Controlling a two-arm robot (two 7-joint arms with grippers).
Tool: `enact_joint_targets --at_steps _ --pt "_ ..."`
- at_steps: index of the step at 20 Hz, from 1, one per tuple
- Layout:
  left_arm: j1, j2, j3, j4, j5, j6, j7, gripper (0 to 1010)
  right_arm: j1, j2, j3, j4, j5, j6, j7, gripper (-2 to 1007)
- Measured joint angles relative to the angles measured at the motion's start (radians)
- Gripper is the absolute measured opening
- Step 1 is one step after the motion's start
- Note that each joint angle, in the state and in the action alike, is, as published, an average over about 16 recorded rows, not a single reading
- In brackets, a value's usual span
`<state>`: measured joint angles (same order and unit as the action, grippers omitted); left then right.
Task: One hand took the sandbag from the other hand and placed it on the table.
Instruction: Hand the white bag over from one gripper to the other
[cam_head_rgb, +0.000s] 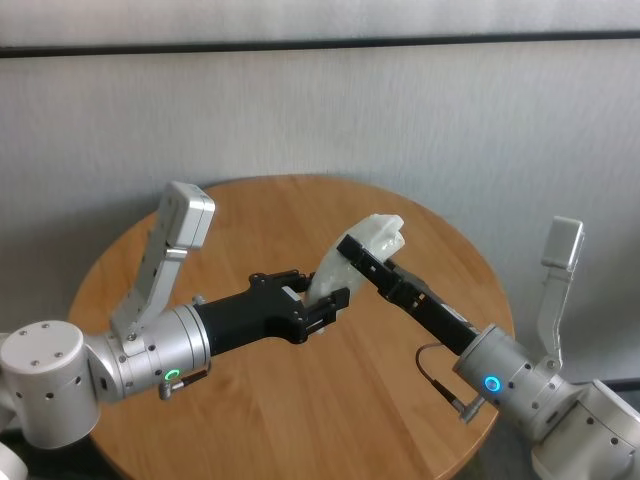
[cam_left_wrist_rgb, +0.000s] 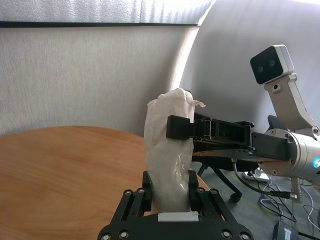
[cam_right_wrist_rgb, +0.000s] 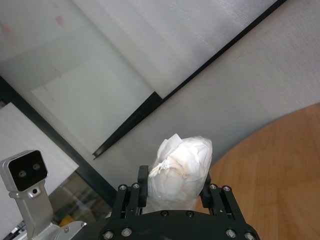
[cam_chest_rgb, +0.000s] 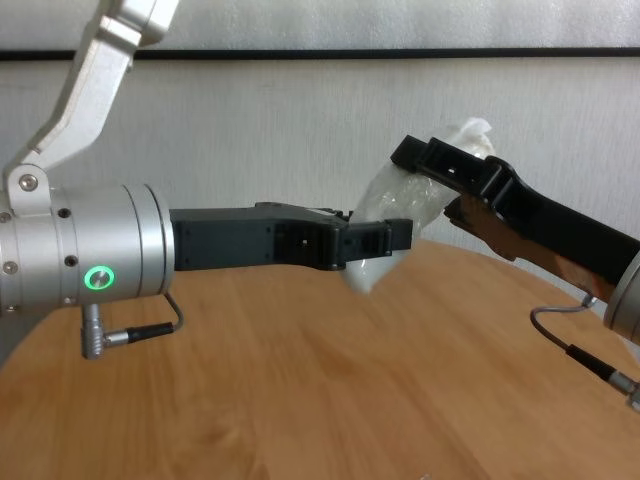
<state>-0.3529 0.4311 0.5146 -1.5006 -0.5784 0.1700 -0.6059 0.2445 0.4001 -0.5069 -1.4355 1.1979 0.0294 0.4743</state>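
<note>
The white crinkled sandbag (cam_head_rgb: 378, 236) hangs in the air above the round wooden table (cam_head_rgb: 300, 400), between both grippers. My left gripper (cam_head_rgb: 325, 300), with the green ring, is opening around the bag's lower end; in the left wrist view the bag (cam_left_wrist_rgb: 167, 150) stands between its fingers (cam_left_wrist_rgb: 147, 187). My right gripper (cam_head_rgb: 358, 252), with the blue ring, clamps the bag's upper part; in the right wrist view the bag (cam_right_wrist_rgb: 182, 165) bulges out between its fingers (cam_right_wrist_rgb: 143, 182). In the chest view the bag (cam_chest_rgb: 410, 200) is clear of the tabletop (cam_chest_rgb: 300, 380).
A grey wall runs behind the table. Past the table's far right edge, the left wrist view shows a chair base (cam_left_wrist_rgb: 225, 182) and cables (cam_left_wrist_rgb: 280, 200) on the floor. Bare wood lies under and in front of both arms.
</note>
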Motion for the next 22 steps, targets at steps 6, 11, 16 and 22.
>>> enact_joint_targets --at_steps 6,11,16,22 --pt "0.000 0.000 0.000 0.000 0.000 0.000 0.000 522 0.000 0.002 -0.004 -0.008 -0.018 0.007 -0.018 574" --pt "0.000 0.000 0.000 0.000 0.000 0.000 0.000 650 -0.001 0.000 -0.007 -0.014 -0.036 0.009 -0.039 574" --pt "-0.001 0.002 0.002 0.000 -0.002 -0.001 -0.001 808 -0.003 -0.005 -0.006 -0.019 -0.056 0.009 -0.065 574" --pt "-0.006 0.009 0.011 0.002 -0.005 -0.010 -0.001 940 -0.009 -0.013 0.007 -0.023 -0.081 -0.001 -0.099 574"
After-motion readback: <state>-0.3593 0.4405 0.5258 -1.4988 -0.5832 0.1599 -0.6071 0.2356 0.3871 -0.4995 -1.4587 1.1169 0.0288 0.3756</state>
